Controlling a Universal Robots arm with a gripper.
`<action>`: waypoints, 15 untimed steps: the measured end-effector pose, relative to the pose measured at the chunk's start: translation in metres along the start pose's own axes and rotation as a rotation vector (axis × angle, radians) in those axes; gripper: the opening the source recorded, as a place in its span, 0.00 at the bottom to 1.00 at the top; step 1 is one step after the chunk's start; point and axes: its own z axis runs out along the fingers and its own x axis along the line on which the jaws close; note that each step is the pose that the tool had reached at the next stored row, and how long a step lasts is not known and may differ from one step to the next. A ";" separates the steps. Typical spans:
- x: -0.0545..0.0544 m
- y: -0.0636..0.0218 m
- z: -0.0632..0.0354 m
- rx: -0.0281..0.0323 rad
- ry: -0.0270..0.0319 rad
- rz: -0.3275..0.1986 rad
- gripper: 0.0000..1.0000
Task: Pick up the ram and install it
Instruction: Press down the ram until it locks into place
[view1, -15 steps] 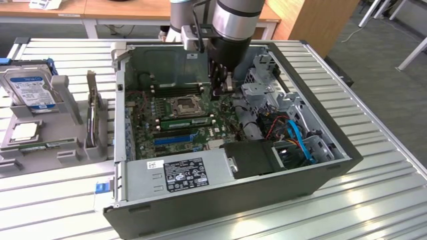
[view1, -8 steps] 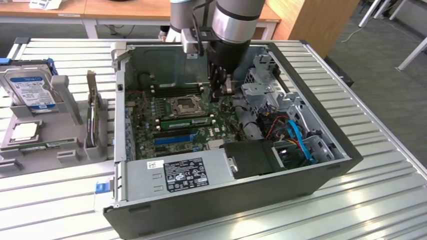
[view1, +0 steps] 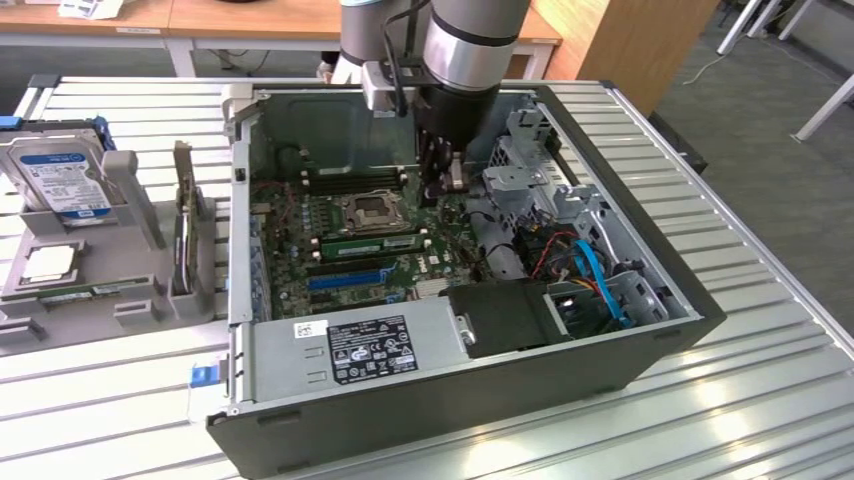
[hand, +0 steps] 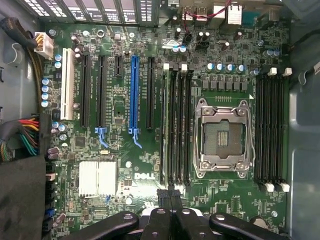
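Gripper (view1: 457, 186) is hovering over mobo (view1: 287, 250), jaws shut empty; ram (view1: 88, 291) is lying 9 o'clock off case (view1: 441, 410), pickup prob pending, needing jaws open.

We see the slim green circuit-board ram stick (view1: 371, 245) upright on edge. It sits just beside the processor socket (view1: 370, 210).

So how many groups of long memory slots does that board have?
2: one bank beside the processor socket, the other bank across it, by the case wall.
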 end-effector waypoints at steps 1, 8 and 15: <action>0.000 0.0000 0.0005 0.0000 0.0001 0.000 0.10; 0.000 -0.0001 0.0038 0.0000 0.0008 0.000 0.10; 0.000 -0.0001 0.0064 0.0000 0.0019 0.000 0.10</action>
